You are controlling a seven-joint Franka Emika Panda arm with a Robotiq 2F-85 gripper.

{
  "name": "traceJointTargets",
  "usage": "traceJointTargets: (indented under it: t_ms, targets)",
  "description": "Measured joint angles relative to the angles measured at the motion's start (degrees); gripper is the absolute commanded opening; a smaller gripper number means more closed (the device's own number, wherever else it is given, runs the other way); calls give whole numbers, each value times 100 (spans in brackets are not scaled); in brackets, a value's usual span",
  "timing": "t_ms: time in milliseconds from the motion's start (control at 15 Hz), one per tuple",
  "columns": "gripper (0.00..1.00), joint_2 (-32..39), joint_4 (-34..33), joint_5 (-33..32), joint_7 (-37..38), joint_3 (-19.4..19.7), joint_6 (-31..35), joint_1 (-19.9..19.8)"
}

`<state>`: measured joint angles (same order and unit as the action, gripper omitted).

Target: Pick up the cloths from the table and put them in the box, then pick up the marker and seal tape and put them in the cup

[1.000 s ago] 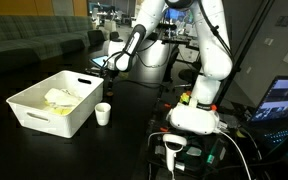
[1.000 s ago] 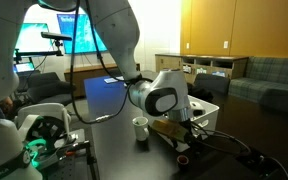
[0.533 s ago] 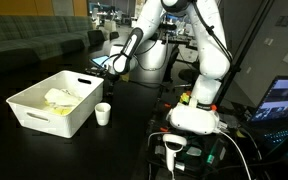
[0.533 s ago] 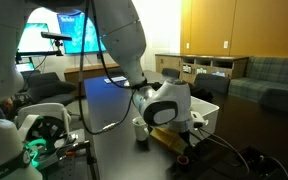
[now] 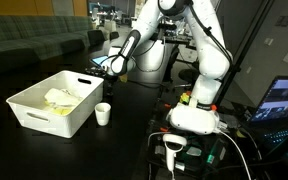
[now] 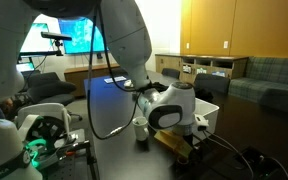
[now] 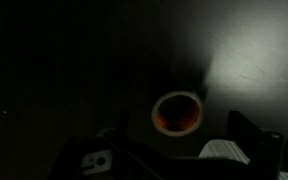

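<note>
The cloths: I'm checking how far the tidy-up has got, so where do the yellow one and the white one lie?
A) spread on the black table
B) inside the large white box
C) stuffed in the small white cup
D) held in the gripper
B: in an exterior view the yellow and white cloths lie heaped together inside the box, below its rim.

The room around me is dim, and the black tabletop (image 5: 44, 150) soaks up what light there is; the white bin (image 5: 39, 120) and cup show bright. A monitor (image 6: 79, 35) glows blue on the far side. My wrist view is nearly black and grainy, with one pale patch at the upper right and the seal tape (image 7: 176, 96) faintly orange. My arm (image 6: 124, 40), close to the lens, looks soft.
</note>
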<state>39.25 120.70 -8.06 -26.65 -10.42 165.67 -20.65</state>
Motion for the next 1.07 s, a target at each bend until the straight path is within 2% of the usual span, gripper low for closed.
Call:
traceJointTargets:
  t_ms: [1067]
  targets:
    - [100,216,-377,1,-163,-31,-755,17]
